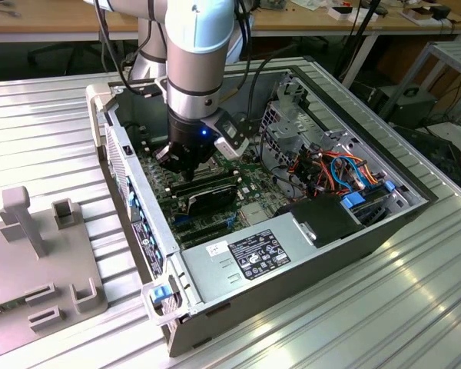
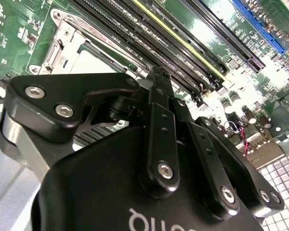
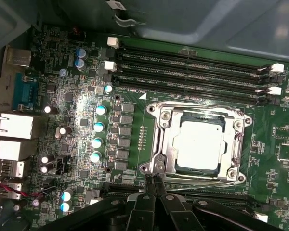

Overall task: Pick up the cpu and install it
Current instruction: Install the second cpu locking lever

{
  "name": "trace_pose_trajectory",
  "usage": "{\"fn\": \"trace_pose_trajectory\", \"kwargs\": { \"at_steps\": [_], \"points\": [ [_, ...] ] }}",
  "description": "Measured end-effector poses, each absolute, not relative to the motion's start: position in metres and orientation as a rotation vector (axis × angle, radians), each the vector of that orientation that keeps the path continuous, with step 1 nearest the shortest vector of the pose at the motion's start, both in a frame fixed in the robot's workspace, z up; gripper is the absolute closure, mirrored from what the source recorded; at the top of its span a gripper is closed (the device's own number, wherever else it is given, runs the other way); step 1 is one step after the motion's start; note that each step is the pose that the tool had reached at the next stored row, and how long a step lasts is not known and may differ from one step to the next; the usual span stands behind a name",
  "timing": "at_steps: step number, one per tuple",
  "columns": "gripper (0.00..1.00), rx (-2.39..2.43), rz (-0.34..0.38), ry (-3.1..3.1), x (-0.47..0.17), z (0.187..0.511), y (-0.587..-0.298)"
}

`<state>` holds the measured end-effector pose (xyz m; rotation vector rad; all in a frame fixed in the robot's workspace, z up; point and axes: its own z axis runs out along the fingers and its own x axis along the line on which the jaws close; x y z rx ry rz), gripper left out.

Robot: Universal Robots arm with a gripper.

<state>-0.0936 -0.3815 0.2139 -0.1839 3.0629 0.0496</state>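
The cpu (image 3: 201, 147) lies flat in its socket (image 3: 159, 144) on the motherboard (image 3: 86, 120), its pale lid square inside the metal retention frame, as the first wrist view shows. It sits seated rather than held, so the placing part of the job looks already done; whether the frame is latched cannot be told from here.

The gripper (image 3: 153, 179) stands just beside the socket's corner, its two fingertips (image 3: 149, 180) pressed together with nothing between them. In the second wrist view the same black fingers (image 2: 160, 91) close to a narrow point over the edge of the socket, near the frame's lever side. Closed tips of this kind suit pushing or hooking a thin lever better than gripping a chip, which may be why they are kept shut here.

Beyond the socket run the long black memory slots (image 3: 192, 72), empty and parallel, with white clips at their ends. On the socket's other side stand rows of round capacitors (image 3: 98, 127), and past them the metal rear ports (image 3: 12, 127) at the board's edge.

In the exterior view the arm (image 1: 200, 69) reaches straight down into the open computer case (image 1: 292, 261), which lies on its side on a ribbed metal table (image 1: 46, 123) so the board faces up for a vertical approach. A grey fixture (image 1: 38, 254) with upright holders rests on the table toward the exterior view's left, well apart from the case.
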Motion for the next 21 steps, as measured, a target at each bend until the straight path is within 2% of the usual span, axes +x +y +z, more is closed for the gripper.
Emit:
{"fn": "trace_pose_trajectory", "kwargs": {
  "at_steps": [21],
  "points": [
    [0.89,-0.184,0.05,3.063,-0.0966,0.2057,-0.3759]
  ]
}}
